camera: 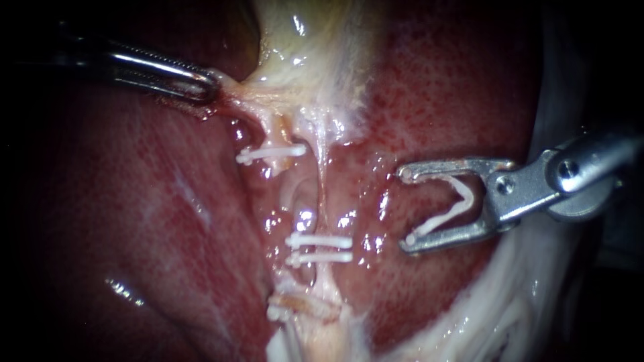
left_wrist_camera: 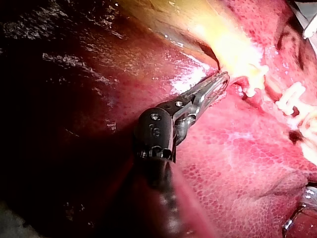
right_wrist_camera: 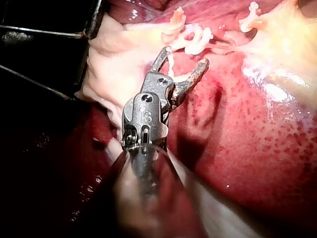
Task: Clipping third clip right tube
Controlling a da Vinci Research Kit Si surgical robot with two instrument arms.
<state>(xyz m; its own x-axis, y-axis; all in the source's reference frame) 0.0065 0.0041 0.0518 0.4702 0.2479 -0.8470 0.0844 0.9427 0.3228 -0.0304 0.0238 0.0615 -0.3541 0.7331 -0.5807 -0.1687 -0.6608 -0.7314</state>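
Gripping clip: right instrument claw, spread | right tube beside, apart | left instrument claw clamps tissue

The gallbladder is set at the top, with the liver spread to either side. Two tubes are led down from it. The left tube is crossed by a single clip, and the right tube by a pair of clips lower down. The gallbladder's lower left edge is gripped by the left instrument. The right instrument is placed right of the right tube, apart from it, with a loaded clip held between its spread jaws.
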